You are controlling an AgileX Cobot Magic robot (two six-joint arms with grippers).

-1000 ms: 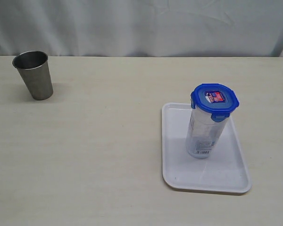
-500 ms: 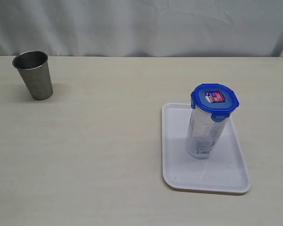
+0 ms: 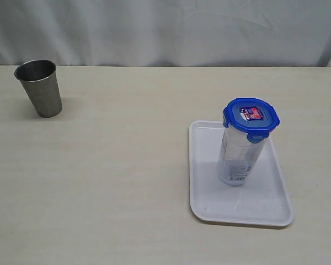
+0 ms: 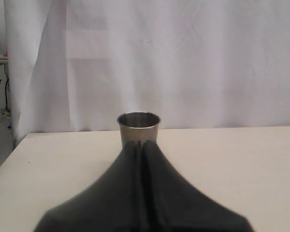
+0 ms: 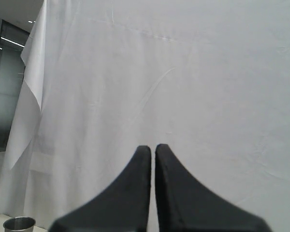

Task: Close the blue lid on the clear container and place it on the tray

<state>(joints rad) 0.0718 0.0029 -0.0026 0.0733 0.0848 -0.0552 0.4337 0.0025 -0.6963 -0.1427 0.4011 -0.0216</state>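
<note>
The clear container (image 3: 235, 160) stands upright on the white tray (image 3: 207, 193) at the right of the table, with the blue lid (image 3: 250, 117) sitting on its mouth. Neither gripper appears in the exterior view. In the left wrist view my left gripper (image 4: 143, 143) is shut and empty, pointing across the table toward the steel cup. In the right wrist view my right gripper (image 5: 152, 147) is shut with nothing in it, raised and facing the white curtain. The container, lid and tray do not appear in either wrist view.
A tapered steel cup (image 3: 39, 87) stands at the far left of the table, also seen as the cup (image 4: 138, 126) in the left wrist view and the cup (image 5: 19, 224) in the right wrist view. A white curtain (image 3: 165, 30) hangs behind the table's back edge.
</note>
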